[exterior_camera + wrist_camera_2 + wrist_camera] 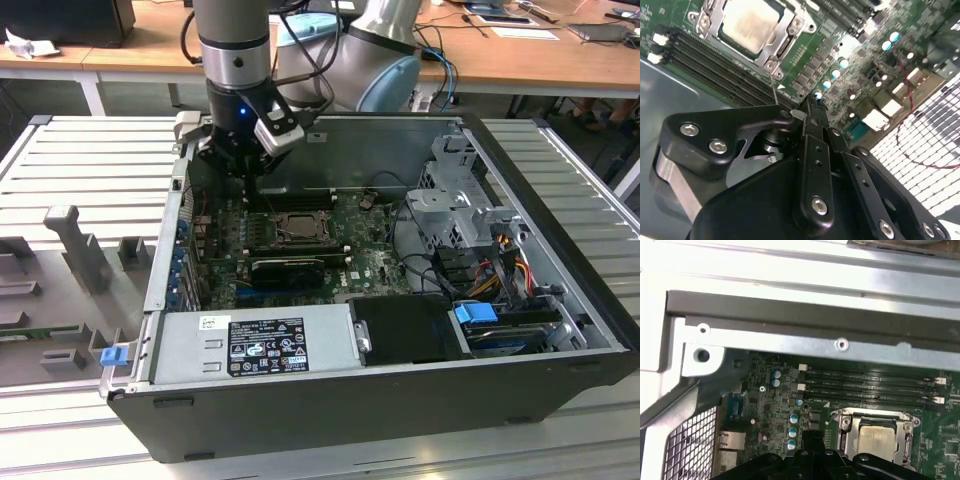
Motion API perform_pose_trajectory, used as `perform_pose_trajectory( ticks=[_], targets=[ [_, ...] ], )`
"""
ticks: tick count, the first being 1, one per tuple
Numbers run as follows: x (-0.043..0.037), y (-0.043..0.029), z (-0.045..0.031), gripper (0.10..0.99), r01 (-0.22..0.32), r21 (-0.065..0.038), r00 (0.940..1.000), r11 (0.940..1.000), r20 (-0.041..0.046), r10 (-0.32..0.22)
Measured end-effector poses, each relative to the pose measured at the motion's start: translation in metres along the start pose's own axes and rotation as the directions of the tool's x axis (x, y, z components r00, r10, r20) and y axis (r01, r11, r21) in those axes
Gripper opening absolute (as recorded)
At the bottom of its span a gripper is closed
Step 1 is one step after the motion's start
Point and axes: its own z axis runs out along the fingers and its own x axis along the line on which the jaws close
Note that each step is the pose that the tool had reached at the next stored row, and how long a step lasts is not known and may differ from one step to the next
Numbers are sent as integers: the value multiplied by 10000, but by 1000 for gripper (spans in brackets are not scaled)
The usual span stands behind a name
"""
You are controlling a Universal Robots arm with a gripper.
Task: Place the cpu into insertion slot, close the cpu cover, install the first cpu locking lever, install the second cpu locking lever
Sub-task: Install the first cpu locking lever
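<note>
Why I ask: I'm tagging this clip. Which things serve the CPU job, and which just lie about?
Job:
cpu, lying under the cover
gripper, close by them

Lying about:
memory slots
power supply
drive cage
cables

Open computer case point(400, 405): black memory slots point(715, 65) just beyond the fingers point(811, 125); blue-topped capacitors point(840, 63) beside them; grey power supply point(250, 340) and drive cage point(460, 195) well apart.
</note>
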Motion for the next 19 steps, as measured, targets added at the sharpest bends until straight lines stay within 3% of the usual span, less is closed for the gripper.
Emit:
perform_pose_trajectory(
  ticks=[4, 19],
  targets=[
    [-10, 100, 21, 106, 0, 0, 10000, 10000, 1, 0],
    [-154, 86, 30, 106, -13, 2, 10000, 10000, -2, 13]
  ],
)
